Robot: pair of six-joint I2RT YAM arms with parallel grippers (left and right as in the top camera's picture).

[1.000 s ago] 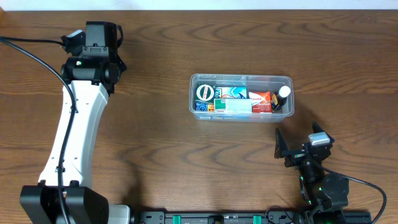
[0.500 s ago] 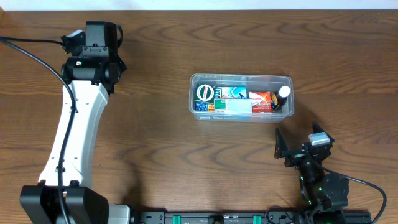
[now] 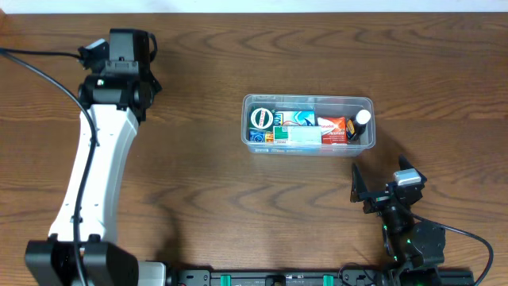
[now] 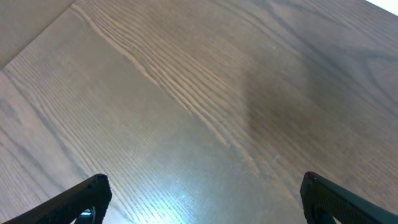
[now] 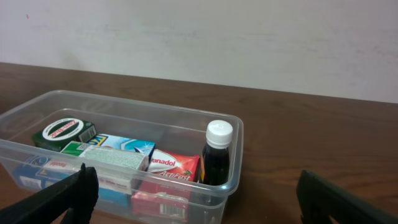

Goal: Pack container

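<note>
Wooden table (image 3: pixel 198 183) bears the container (image 3: pixel 308 97) holding a red box (image 5: pixel 166 168) lettered "anadol"; left pincer (image 4: pixel 205 190) and right pincer (image 5: pixel 196 186) gape empty

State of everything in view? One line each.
container, upright, no lid, holding items
bottle, upright, cap on, at the container's right end
red box, lying flat beside the bottle
green tin, lying flat, at the container's left end
left gripper, open, empty, over bare table
right gripper, open, empty, short of the container
</note>
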